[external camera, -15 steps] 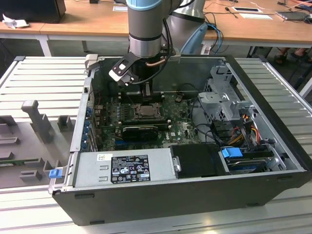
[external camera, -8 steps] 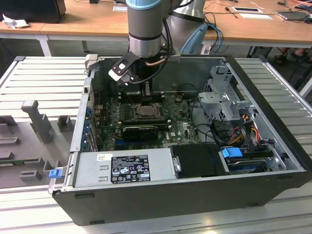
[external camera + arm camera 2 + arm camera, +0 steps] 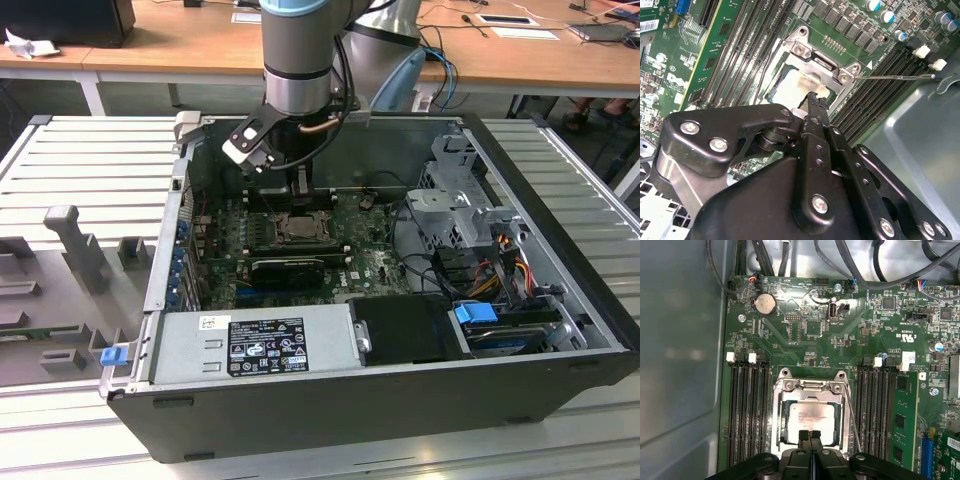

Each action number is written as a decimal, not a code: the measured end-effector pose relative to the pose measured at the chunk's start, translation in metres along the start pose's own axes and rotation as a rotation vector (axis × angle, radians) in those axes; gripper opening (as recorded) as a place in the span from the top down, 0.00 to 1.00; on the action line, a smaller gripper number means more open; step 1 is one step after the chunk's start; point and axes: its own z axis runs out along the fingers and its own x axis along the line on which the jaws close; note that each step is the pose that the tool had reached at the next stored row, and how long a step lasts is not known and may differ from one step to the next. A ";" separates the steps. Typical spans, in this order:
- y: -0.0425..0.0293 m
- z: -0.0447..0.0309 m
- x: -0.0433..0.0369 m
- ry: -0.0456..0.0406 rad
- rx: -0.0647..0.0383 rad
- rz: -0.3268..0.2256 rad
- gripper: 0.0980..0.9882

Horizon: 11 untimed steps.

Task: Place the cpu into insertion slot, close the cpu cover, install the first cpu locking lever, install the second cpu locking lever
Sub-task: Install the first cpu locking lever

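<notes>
The cpu (image 3: pixel 809 416) shows its pale metal face in the insertion slot (image 3: pixel 810 412) on the green board, also seen as the cpu (image 3: pixel 792 89) in the second wrist view. The cpu cover (image 3: pixel 810 388), a metal frame with a window, lies down around the chip. My gripper (image 3: pixel 810 435) is shut, its tips pressed together with nothing between them, just over the chip's near edge and the cover's rim. A thin lever rod (image 3: pixel 900 77) sticks out from the socket's corner; another rod (image 3: pixel 854 420) runs along the socket's side. In the exterior view my gripper (image 3: pixel 299 190) hangs over the socket (image 3: pixel 298 228).
Long black memory slots (image 3: pixel 747 410) flank the socket on both sides. The grey case wall (image 3: pixel 680 355) stands close by. A power supply (image 3: pixel 260 343), a drive cage (image 3: pixel 462 205) and bundled cables (image 3: pixel 495 265) fill the rest of the case.
</notes>
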 end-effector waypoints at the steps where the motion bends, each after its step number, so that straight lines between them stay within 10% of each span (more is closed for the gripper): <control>1: 0.0000 -0.0007 0.0000 0.0000 0.000 0.000 0.99; 11: 0.0006 -0.0150 0.0002 0.0001 0.000 0.000 0.99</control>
